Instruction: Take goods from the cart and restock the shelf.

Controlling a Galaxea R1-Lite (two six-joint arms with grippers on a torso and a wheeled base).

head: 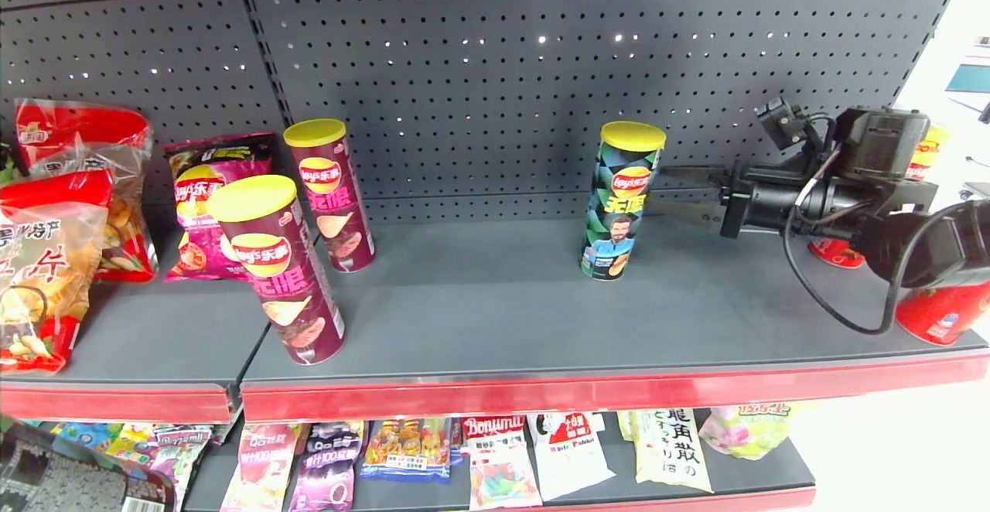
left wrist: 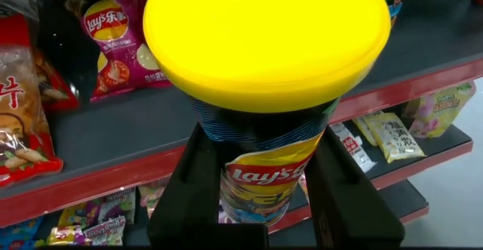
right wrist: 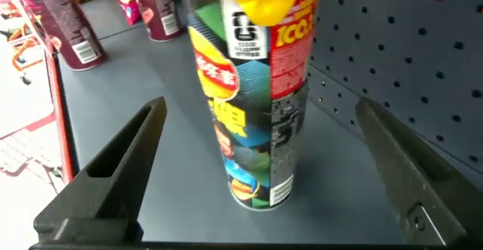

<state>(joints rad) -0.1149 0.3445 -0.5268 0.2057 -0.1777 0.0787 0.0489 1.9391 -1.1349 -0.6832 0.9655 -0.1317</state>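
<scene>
Three chip cans show whole. A near maroon can (head: 282, 280) and a far maroon can (head: 332, 203) stand on the shelf (head: 495, 311) at left. A green can (head: 623, 203) stands upright mid-shelf, between the right gripper's (right wrist: 260, 110) spread fingers and clear of both. The left gripper (left wrist: 263, 140) has its fingers clamped on a held can (left wrist: 264, 182) near the shelf front. At right, two red cans (head: 940, 315) are mostly hidden by the arm.

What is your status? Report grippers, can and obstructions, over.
Right gripper open, straddling upright green can on shelf, not touching. Left gripper shut on second can, before shelf edge. Nearest purple can stands well left; nothing blocking.
</scene>
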